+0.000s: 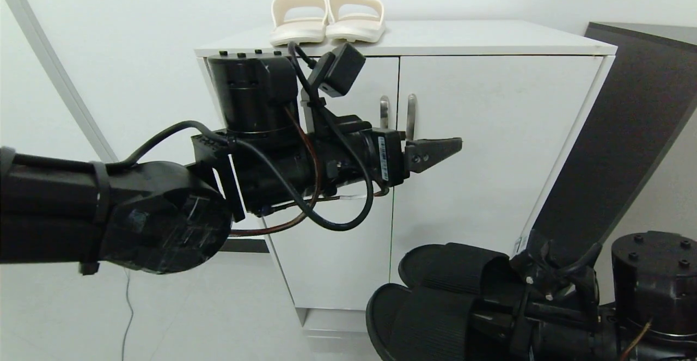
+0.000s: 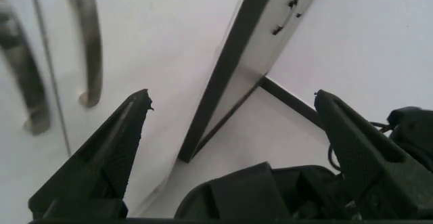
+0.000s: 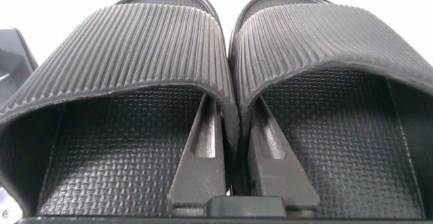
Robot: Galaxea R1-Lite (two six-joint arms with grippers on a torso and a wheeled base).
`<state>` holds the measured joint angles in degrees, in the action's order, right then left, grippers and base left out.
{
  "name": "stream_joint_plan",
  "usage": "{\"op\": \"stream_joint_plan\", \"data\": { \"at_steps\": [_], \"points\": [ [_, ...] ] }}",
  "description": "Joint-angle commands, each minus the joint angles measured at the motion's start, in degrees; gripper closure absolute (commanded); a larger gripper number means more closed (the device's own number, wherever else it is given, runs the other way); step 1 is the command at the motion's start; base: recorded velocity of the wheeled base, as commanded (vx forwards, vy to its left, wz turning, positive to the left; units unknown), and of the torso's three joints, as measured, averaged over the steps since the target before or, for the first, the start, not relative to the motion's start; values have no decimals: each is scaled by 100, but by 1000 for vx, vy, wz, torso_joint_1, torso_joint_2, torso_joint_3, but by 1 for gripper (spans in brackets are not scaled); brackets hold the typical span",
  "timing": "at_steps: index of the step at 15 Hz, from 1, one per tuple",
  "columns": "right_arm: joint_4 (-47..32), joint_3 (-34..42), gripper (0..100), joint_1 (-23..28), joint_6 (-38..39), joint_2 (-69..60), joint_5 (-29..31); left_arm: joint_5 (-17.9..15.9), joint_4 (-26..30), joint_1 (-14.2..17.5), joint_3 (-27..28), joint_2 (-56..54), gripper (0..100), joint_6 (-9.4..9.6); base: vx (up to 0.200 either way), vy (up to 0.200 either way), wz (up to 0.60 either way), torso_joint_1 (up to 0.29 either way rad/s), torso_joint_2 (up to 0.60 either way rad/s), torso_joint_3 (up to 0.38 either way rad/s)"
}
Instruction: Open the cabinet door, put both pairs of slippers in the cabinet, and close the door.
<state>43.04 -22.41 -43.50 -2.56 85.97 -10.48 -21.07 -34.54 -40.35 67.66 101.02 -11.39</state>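
Observation:
A white cabinet (image 1: 490, 148) stands with both doors shut, its two metal handles (image 1: 411, 111) side by side at the middle seam. A pair of cream slippers (image 1: 326, 18) rests on its top. My left gripper (image 1: 454, 146) is open, just in front of the right door below the handles (image 2: 88, 48), its fingers (image 2: 108, 156) wide apart with nothing between them. Low on the right, my right gripper (image 3: 233, 105) is shut on a pair of black slippers (image 1: 435, 290), pinching the two straps (image 3: 230, 55) together where they meet. The black slippers (image 2: 250, 190) hang below the left gripper.
Another cabinet with a dark grey side stands to the white cabinet's right. A white wall runs behind, and light floor lies left of the cabinet with a thin cable (image 1: 126, 317) on it. The right half of the cabinet top (image 1: 490, 37) is bare.

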Motion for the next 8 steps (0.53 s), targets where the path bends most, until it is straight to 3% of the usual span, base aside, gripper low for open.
{"op": "stream_joint_plan", "data": {
  "at_steps": [1,3,8],
  "points": [
    [2,35,100,-1,1,34,-6,-161,158,27,345,181,0,-4,0,0,0,0,0,0],
    [11,70,100,-10,1,87,-6,-434,465,98,723,330,0,-57,0,0,0,0,0,0],
    [108,70,100,-1,10,96,-6,-987,509,379,995,462,0,-303,0,0,0,0,0,0]
  ]
}}
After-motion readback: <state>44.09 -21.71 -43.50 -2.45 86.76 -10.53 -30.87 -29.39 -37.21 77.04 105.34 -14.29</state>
